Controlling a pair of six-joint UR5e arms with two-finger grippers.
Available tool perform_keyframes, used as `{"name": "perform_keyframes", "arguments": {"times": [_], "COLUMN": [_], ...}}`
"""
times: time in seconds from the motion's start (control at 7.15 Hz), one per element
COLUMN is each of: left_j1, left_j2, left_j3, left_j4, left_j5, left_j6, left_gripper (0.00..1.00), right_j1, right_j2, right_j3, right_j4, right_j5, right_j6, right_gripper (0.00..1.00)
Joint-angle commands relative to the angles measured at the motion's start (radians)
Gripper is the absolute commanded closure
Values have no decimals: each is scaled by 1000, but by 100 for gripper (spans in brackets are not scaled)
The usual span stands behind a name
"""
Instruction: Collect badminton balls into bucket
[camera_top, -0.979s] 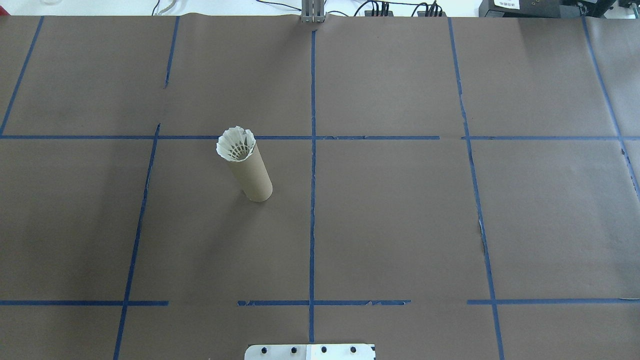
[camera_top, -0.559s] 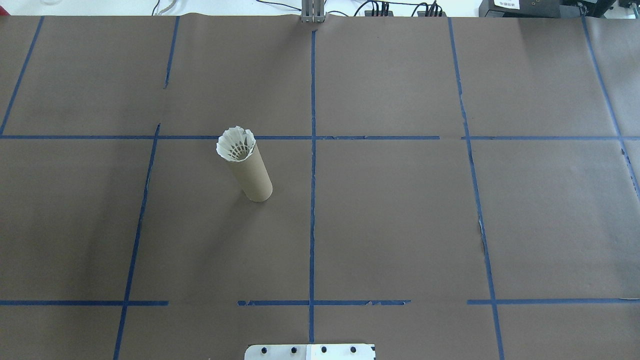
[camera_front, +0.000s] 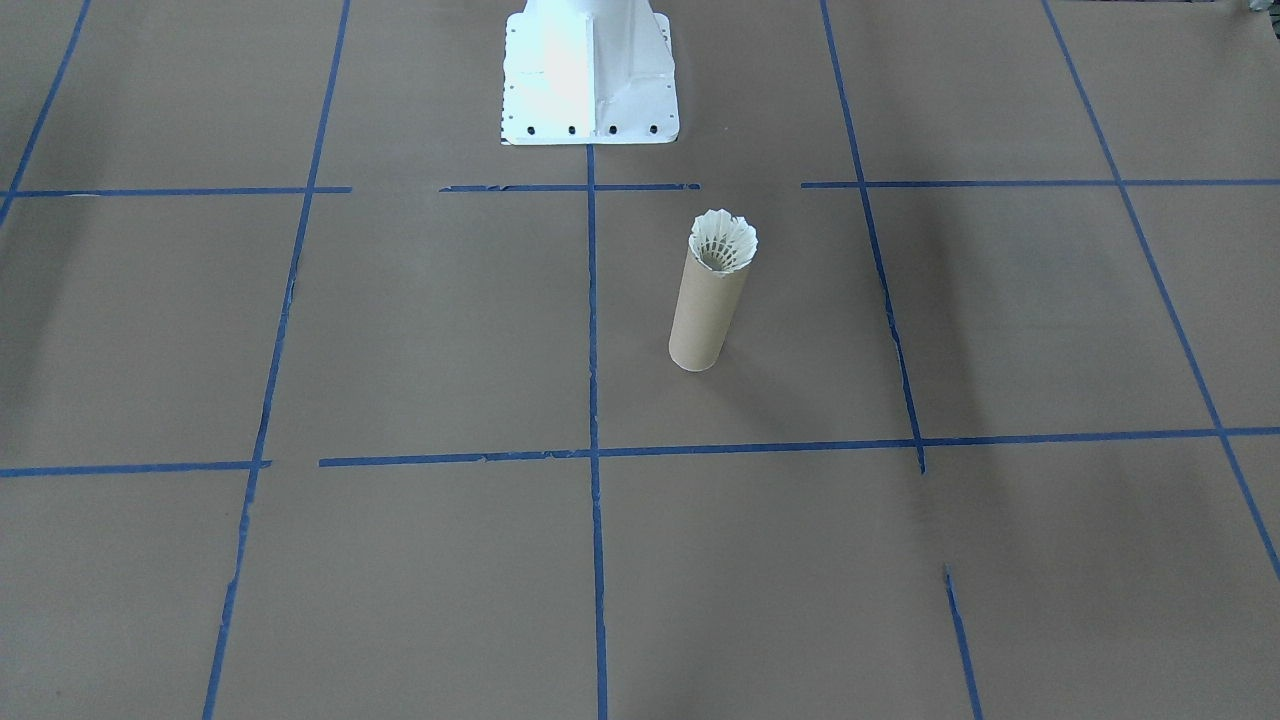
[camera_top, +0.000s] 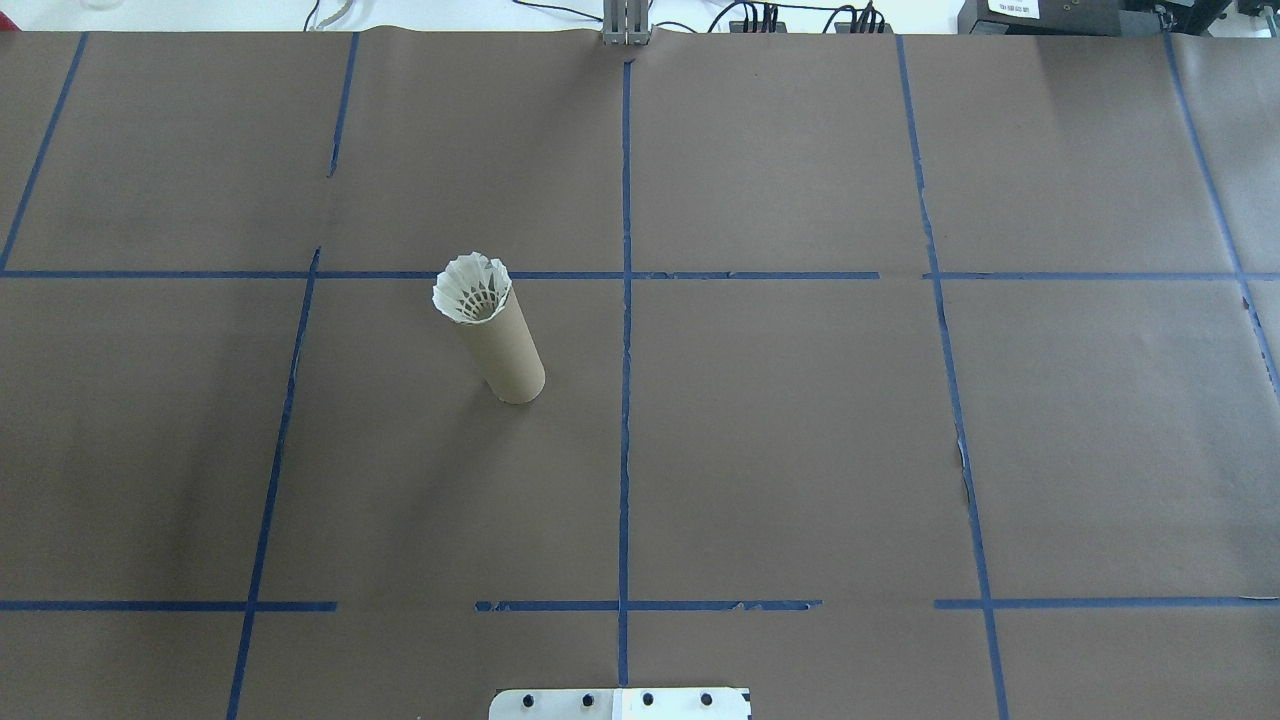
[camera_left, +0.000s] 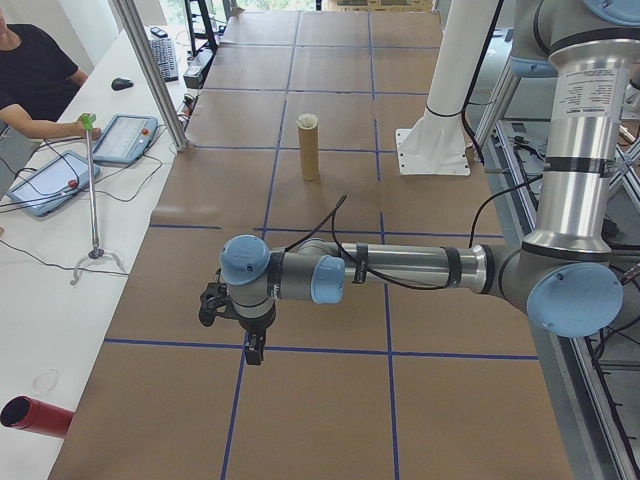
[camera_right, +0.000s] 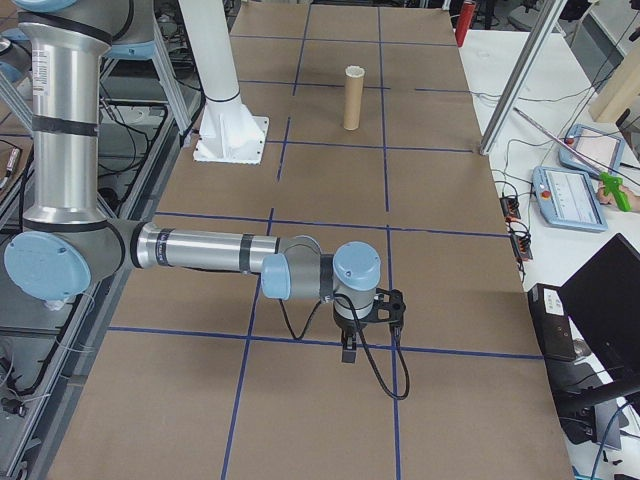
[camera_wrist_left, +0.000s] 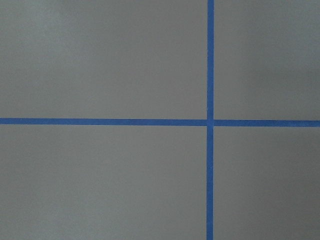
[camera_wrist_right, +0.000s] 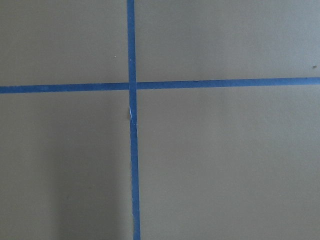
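The tan cardboard bucket (camera_top: 505, 350) stands upright on the brown table, left of the centre line. The white feather shuttlecock (camera_top: 471, 288) sits in its mouth, skirt flaring over the rim; its cork tip is hidden inside. Both show again in the front-facing view, bucket (camera_front: 705, 310) and shuttlecock (camera_front: 723, 241), and small in the side views as the bucket (camera_left: 309, 150) (camera_right: 352, 100). My left gripper (camera_left: 254, 349) hangs over the table's near end, far from the bucket; my right gripper (camera_right: 348, 350) likewise. I cannot tell whether either is open or shut.
Blue tape lines (camera_top: 625, 330) grid the brown paper. The white base plate (camera_front: 590, 90) stands at the robot's side. A person (camera_left: 35, 85) sits at a side table with tablets (camera_left: 125, 138), and a slim stand (camera_left: 93, 190) is there too.
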Motion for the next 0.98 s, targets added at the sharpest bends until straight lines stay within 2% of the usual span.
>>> {"name": "perform_keyframes", "arguments": {"times": [0.0,0.14,0.84], "left_j1": [1,1,1], "left_j2": [0,0,5], "left_j3": [6,11,25], "left_j4": [4,7,7], "left_j5": [-5,-53,-61], "left_j6": [21,17,13], "left_gripper": [0,0,0], "right_j1": [0,0,0], "right_j2": [0,0,0], "right_j3": [0,0,0], "right_j4": [0,0,0], "right_j5": [0,0,0], "right_j6": [0,0,0], "right_gripper": [0,0,0]}}
